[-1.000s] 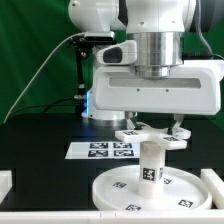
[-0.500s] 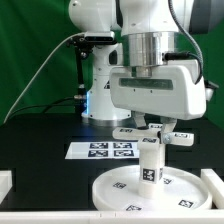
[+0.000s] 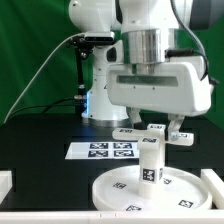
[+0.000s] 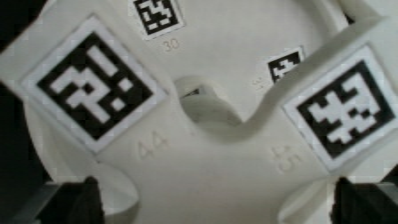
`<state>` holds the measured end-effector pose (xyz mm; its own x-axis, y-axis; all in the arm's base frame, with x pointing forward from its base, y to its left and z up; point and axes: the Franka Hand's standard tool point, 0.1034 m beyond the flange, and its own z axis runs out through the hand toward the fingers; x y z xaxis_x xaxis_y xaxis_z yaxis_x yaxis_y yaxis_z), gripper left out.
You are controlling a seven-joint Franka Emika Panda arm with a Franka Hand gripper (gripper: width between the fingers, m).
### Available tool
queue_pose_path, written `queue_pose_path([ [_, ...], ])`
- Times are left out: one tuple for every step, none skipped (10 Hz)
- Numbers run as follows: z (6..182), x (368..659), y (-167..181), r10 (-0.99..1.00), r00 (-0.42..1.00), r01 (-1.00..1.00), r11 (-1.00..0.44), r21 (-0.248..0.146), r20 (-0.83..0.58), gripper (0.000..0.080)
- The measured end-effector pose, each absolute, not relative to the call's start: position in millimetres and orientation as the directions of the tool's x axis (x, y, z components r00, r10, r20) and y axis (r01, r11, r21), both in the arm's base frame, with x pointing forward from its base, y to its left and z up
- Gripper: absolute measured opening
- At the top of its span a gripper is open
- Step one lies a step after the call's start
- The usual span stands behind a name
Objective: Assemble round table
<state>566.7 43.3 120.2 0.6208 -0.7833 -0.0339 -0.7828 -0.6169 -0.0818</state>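
The large round disc [image 3: 118,188] lies flat at the front of the black table. The short thick leg [image 3: 150,165] stands upright on its middle. My gripper [image 3: 163,128] is open around the cross-shaped foot piece [image 3: 130,133], which sits level right on top of the leg; I cannot tell whether they touch. In the wrist view the foot piece [image 4: 196,150] fills the picture with its tags, and it sits between my gripper's [image 4: 217,205] dark fingers [image 4: 71,200]. The leg is hidden beneath it there, but the disc shows beyond it.
The marker board [image 3: 100,150] lies flat behind the disc, toward the exterior view's left. The arm's base [image 3: 100,100] stands behind it. White blocks sit at the table's front corners [image 3: 5,185] [image 3: 215,180]. A green backdrop closes the back.
The hand has turned about its upright axis with the foot piece in it, so the foot's arms now point differently. The leg and disc have not moved.
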Motion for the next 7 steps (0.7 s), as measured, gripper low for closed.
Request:
queue_pose_path([
  [127.2, 571, 42, -0.708, 0.706, -0.707, -0.702, -0.091, -0.027, 0.0649],
  [127.3, 570, 40, -0.557, 0.83, -0.557, -0.826, -0.088, -0.029, 0.0649],
  [125.1, 568, 43, -0.394, 0.917, -0.398, -0.914, -0.082, -0.066, 0.0649],
  [120.9, 566, 50, -0.337, 0.938, -0.344, -0.936, -0.081, -0.085, 0.0649],
  [120.9, 566, 50, -0.263, 0.962, -0.269, -0.959, -0.088, -0.077, 0.0649],
  [120.7, 566, 48, -0.19, 0.979, -0.196, -0.976, -0.093, -0.07, 0.0649],
  [120.5, 566, 48, -0.125, 0.99, -0.131, -0.987, -0.097, -0.064, 0.0649],
])
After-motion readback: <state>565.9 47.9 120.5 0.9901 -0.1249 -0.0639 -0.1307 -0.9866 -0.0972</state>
